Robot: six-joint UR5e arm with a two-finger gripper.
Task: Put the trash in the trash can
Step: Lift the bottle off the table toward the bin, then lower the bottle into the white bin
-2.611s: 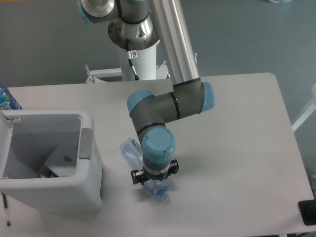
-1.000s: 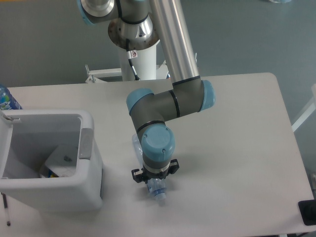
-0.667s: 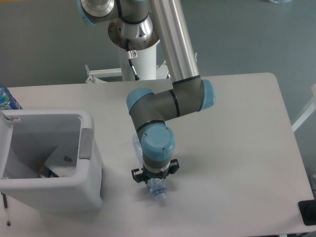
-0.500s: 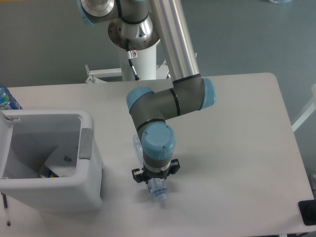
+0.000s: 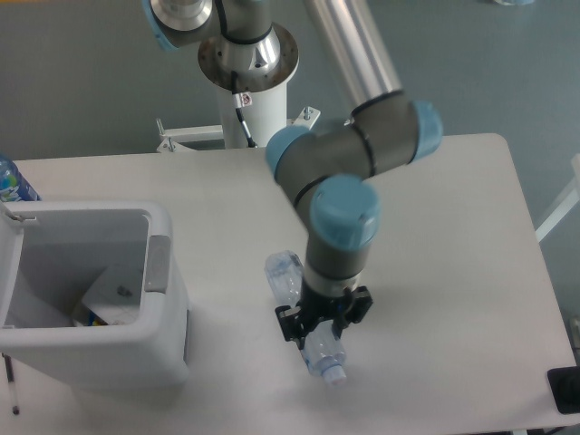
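The crushed clear bottle (image 5: 319, 355), one piece of the trash, is held at its middle by my gripper (image 5: 323, 322). It hangs tilted: the pale cap (image 5: 335, 377) points down toward the front and the base (image 5: 283, 272) sticks up to the left. The gripper is shut on it, right of the trash can. The light-grey trash can (image 5: 113, 356) stands open at the left edge of the table, with a grey tab (image 5: 158, 264) on its right side. A whitish piece (image 5: 107, 296) lies inside the can; whether it is the wrapper is unclear.
A bottle with a bright blue label (image 5: 11, 181) peeks in behind the can at the far left. The arm's white pedestal (image 5: 255, 109) stands beyond the table's back edge. A black object (image 5: 564, 391) sits at the front right corner.
The arm has swung to the right and risen, carrying the bottle with it. The bottle now hangs tilted in the grip instead of lying low under the wrist.
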